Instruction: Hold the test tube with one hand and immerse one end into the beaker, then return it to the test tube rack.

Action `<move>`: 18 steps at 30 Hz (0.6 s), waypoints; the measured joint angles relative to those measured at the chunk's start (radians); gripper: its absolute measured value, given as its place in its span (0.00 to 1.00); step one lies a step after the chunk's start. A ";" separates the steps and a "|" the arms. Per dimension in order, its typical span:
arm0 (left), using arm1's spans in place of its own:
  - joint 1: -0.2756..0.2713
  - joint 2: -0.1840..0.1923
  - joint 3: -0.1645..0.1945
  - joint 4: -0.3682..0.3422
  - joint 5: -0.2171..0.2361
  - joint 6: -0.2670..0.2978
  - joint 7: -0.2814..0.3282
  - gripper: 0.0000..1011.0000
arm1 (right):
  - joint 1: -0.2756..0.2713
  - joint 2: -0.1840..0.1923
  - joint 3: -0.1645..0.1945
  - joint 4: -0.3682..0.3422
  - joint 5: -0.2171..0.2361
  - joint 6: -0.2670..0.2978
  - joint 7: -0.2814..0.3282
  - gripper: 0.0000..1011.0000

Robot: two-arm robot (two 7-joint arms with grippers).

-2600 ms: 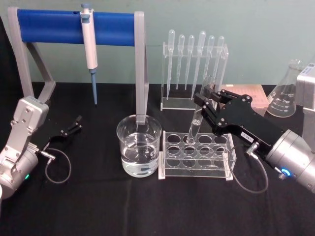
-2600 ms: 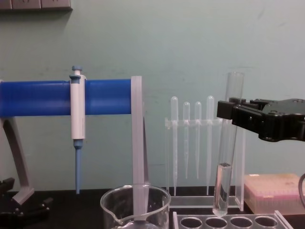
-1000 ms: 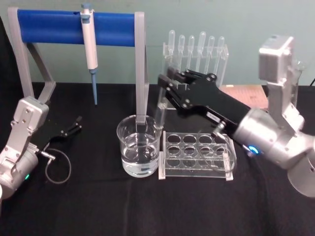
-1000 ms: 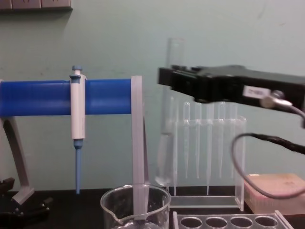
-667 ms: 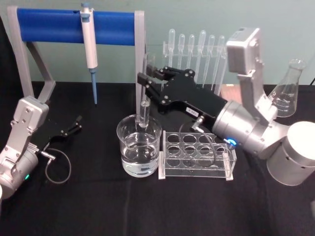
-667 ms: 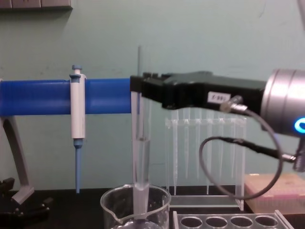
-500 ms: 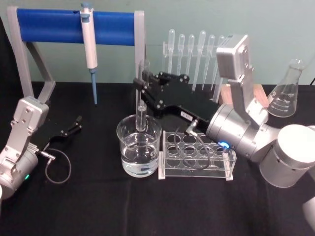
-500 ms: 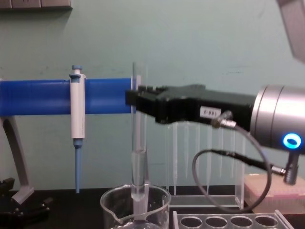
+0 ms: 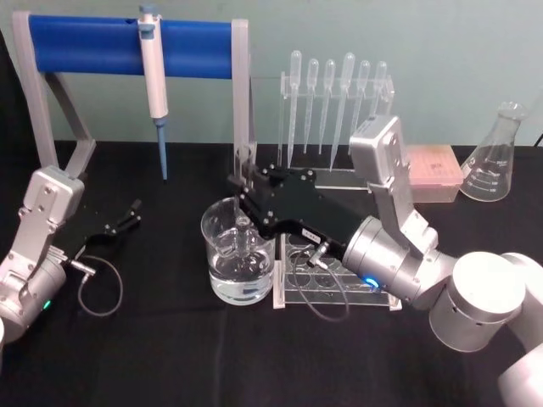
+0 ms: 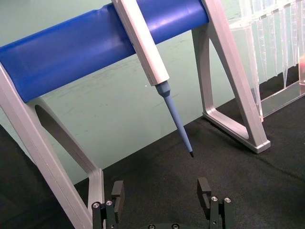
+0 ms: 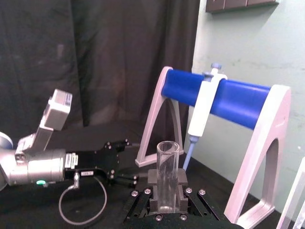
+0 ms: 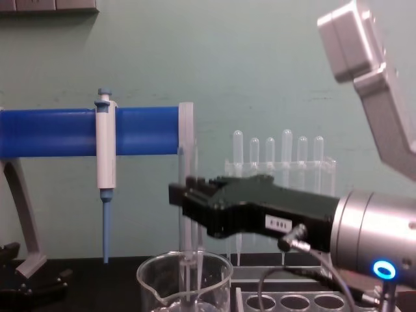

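Note:
The test tube (image 9: 244, 231) stands upright with its lower end down inside the beaker (image 9: 212, 222), which holds clear liquid. My right gripper (image 9: 244, 180) is shut on the tube's upper part, just above the beaker's rim. The right wrist view shows the tube clamped below its open rim (image 11: 167, 162) between the black jaws of that gripper (image 11: 167, 191). From the chest, the right gripper (image 12: 184, 194) hangs over the beaker (image 12: 146, 273). My left gripper (image 9: 127, 216) rests open on the black table at the left, its fingers (image 10: 205, 191) apart with nothing between them.
A clear test tube rack (image 9: 386, 292) stands right beside the beaker, under my right arm. Behind are a blue-barred stand (image 9: 93, 47) with a hanging pipettor (image 9: 154, 80), a pipette rack (image 9: 339, 102), a pink box (image 9: 433, 174) and a flask (image 9: 492, 161).
My right gripper carried the test tube from the rack leftward over the beaker, then lowered it so the lower end went into the beaker. The left arm stayed still.

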 joint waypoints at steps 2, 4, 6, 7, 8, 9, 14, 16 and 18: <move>0.000 0.000 0.000 0.000 0.000 0.000 0.000 0.99 | -0.004 -0.005 -0.001 0.014 -0.006 -0.009 0.003 0.22; 0.000 0.000 0.000 0.000 0.000 0.000 0.000 0.99 | -0.008 -0.008 -0.004 0.023 -0.014 -0.015 0.007 0.22; 0.000 0.000 0.000 0.000 0.000 0.000 0.000 0.99 | -0.011 -0.012 -0.006 0.032 -0.022 -0.018 0.008 0.22; 0.000 0.000 0.000 0.000 0.000 0.000 0.000 0.99 | -0.012 -0.013 -0.006 0.036 -0.025 -0.019 0.008 0.22; 0.000 0.000 0.000 0.000 0.000 0.000 0.000 0.99 | -0.013 -0.015 -0.006 0.039 -0.026 -0.021 0.008 0.22; 0.000 0.000 0.000 0.000 0.000 0.000 0.000 0.99 | -0.016 -0.018 -0.006 0.046 -0.028 -0.023 0.009 0.22; 0.000 0.000 0.000 0.000 0.000 0.000 0.000 0.99 | -0.025 -0.025 -0.002 0.057 -0.033 -0.028 0.010 0.22; 0.000 0.000 0.000 0.000 0.000 0.000 0.000 0.99 | -0.028 -0.027 0.000 0.061 -0.034 -0.029 0.010 0.22; 0.000 0.000 0.000 0.000 0.000 0.000 0.000 0.99 | -0.035 -0.030 0.003 0.066 -0.035 -0.034 0.012 0.22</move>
